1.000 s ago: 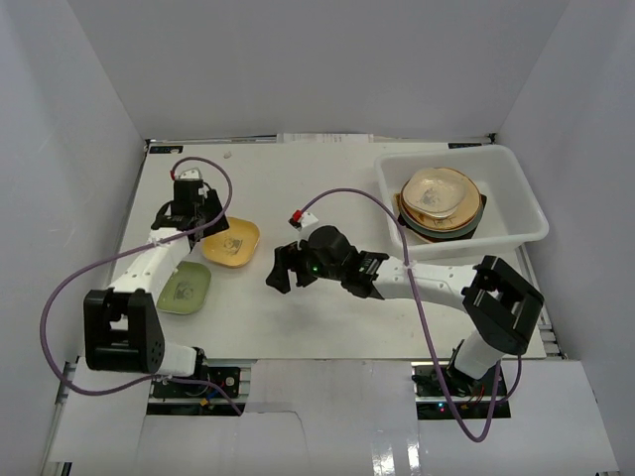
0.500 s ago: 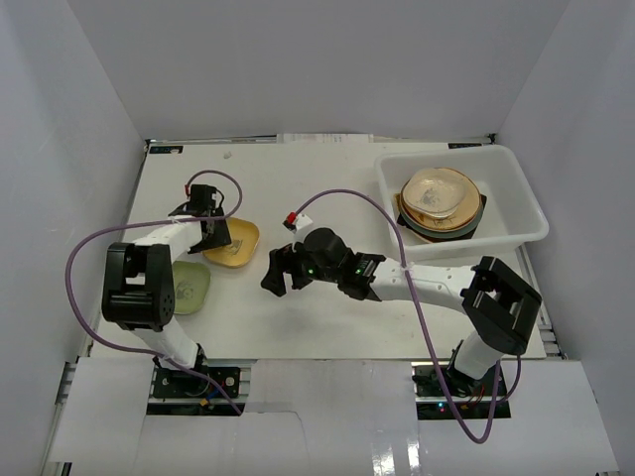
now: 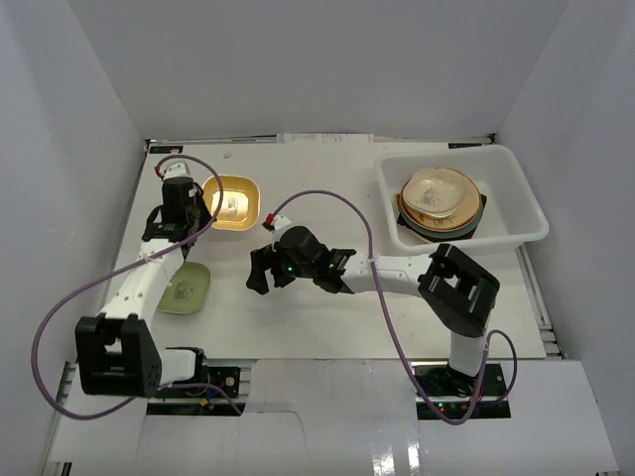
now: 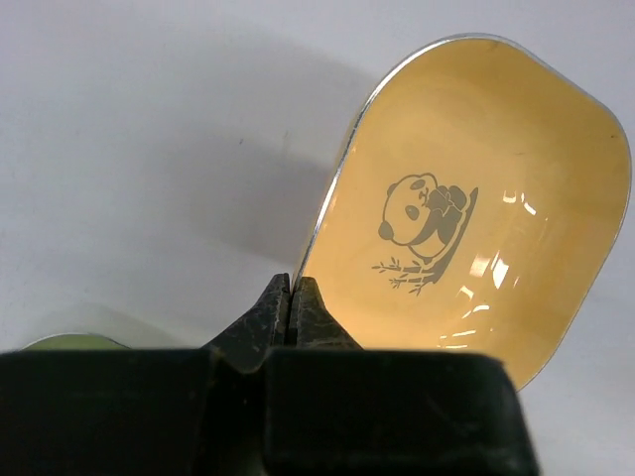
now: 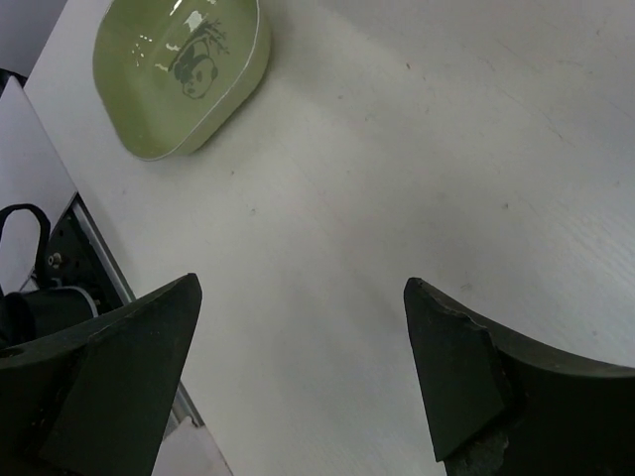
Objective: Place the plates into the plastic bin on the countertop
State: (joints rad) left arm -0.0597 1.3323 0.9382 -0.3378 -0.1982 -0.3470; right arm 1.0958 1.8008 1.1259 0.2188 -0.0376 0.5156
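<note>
My left gripper (image 4: 292,286) (image 3: 198,211) is shut on the rim of a yellow panda-printed plate (image 4: 476,198) (image 3: 231,201), which hangs lifted and tilted above the countertop (image 3: 327,317) at the far left. A green panda-printed plate (image 3: 185,288) (image 5: 179,74) lies flat on the countertop near the left edge. My right gripper (image 5: 303,297) (image 3: 260,276) hovers open over bare countertop right of the green plate, with nothing between its fingers. The plastic bin (image 3: 516,218) at the back right holds a stack of several plates (image 3: 442,201), a clear glass one on top.
White walls enclose the countertop on three sides. Purple cables (image 3: 327,198) loop from both arms over the middle of the surface. The countertop's near left edge (image 5: 94,253) shows in the right wrist view, with dark hardware below it.
The left gripper closed on the yellow plate's rim and lifted it up and toward the back. The right gripper drifted left toward the green plate, staying open.
</note>
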